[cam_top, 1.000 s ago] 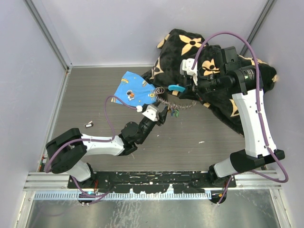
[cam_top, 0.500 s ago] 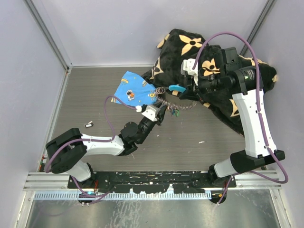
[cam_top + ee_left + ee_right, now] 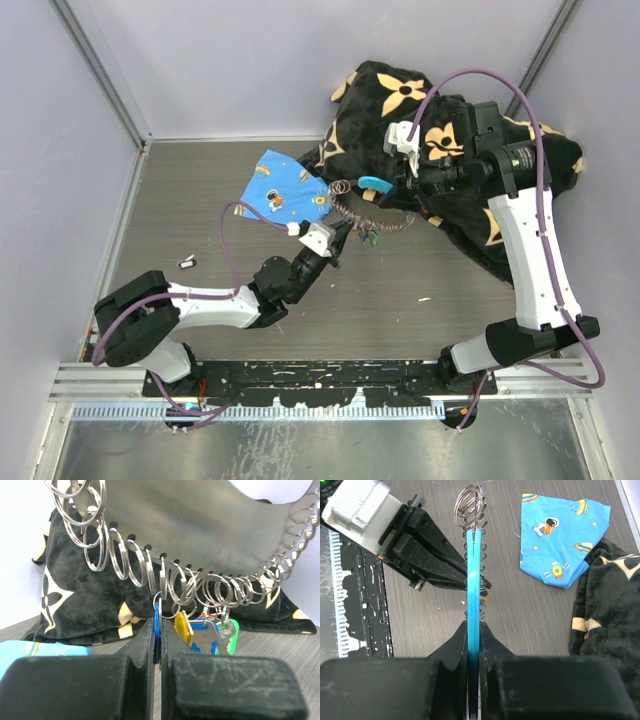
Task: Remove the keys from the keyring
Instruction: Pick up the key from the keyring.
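The keyring is a curved metal plate with metal rings [image 3: 352, 213] along its edge and a light-blue curved piece [image 3: 374, 183]. My right gripper [image 3: 388, 184] is shut on that piece and holds the keyring above the table. In the right wrist view the blue piece [image 3: 474, 575] runs up from the gripper [image 3: 474, 630] to the rings [image 3: 469, 500]. The keys [image 3: 368, 238] hang from the keyring's low part. My left gripper [image 3: 342, 240] is shut on a blue-headed key [image 3: 156, 617]. The left gripper's tips [image 3: 158, 632] are just below the rings [image 3: 150, 567]. A yellow-headed key [image 3: 182, 626] and a green-headed key [image 3: 231, 632] hang to its right.
A blue printed cloth [image 3: 285, 190] lies at the back middle, also in the right wrist view [image 3: 560, 535]. A black cloth with tan flowers [image 3: 400, 100] is heaped at the back right under the right arm. A small white object [image 3: 186, 262] lies at the left.
The right wrist has shifted very slightly to the right with the blue piece. The left gripper stays by the keys.
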You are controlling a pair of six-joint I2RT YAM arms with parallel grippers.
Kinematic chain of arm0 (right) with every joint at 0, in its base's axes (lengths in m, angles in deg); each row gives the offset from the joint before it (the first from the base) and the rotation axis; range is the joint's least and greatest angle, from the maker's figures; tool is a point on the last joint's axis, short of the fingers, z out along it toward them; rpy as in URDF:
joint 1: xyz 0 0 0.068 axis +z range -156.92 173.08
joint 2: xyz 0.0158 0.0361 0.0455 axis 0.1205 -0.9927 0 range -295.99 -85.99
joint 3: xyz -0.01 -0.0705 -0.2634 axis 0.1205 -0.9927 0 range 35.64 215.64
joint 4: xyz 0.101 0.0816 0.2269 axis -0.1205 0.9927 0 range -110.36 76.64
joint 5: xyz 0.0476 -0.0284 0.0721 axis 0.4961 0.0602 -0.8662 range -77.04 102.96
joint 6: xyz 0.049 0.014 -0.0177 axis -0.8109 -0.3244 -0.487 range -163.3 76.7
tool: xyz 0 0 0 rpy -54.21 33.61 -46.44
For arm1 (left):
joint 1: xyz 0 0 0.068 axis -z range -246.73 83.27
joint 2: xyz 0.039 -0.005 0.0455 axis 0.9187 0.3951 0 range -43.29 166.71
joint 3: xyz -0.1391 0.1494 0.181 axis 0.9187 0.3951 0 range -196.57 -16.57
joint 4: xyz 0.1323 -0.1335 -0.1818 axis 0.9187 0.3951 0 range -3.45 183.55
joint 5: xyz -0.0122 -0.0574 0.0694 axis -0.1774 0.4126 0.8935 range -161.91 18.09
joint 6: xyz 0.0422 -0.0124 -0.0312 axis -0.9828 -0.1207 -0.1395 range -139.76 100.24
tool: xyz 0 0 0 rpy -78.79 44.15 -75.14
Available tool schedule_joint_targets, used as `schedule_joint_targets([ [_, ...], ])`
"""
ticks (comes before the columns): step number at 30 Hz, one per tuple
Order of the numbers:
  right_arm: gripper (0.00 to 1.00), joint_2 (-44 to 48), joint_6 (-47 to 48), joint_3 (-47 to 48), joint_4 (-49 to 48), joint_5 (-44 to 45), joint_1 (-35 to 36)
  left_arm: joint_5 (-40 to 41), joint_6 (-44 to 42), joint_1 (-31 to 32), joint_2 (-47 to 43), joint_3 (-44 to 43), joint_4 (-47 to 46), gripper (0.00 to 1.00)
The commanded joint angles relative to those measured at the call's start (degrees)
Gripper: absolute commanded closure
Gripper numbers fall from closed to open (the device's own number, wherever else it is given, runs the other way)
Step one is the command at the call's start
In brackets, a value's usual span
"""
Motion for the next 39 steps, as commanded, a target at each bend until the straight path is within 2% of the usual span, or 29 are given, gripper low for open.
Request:
schedule_joint_targets([
  [1, 0.98, 2.12, -3.64, -1.12, -6.17, -3.02, -1.38, -1.66, 2.54, 0.24, -3.75, 1.1, -0.58, 1.0],
  [15, 0.97, 2.64, -7.15, -6.11, -9.75, -6.74, -3.72, -6.77, 5.73, 0.19, -9.38, 2.75, 9.49, 1.0],
  [31, 0.97, 2.42, -9.42, -10.53, -12.94, -7.64, -4.25, -8.26, 8.2, -0.76, -12.55, 2.75, 17.3, 1.0],
  [39, 0.94, 2.36, -11.18, -14.5, -15.91, -9.17, -4.67, -11.03, 11.8, -2.82, -14.93, 1.73, 24.94, 1.0],
])
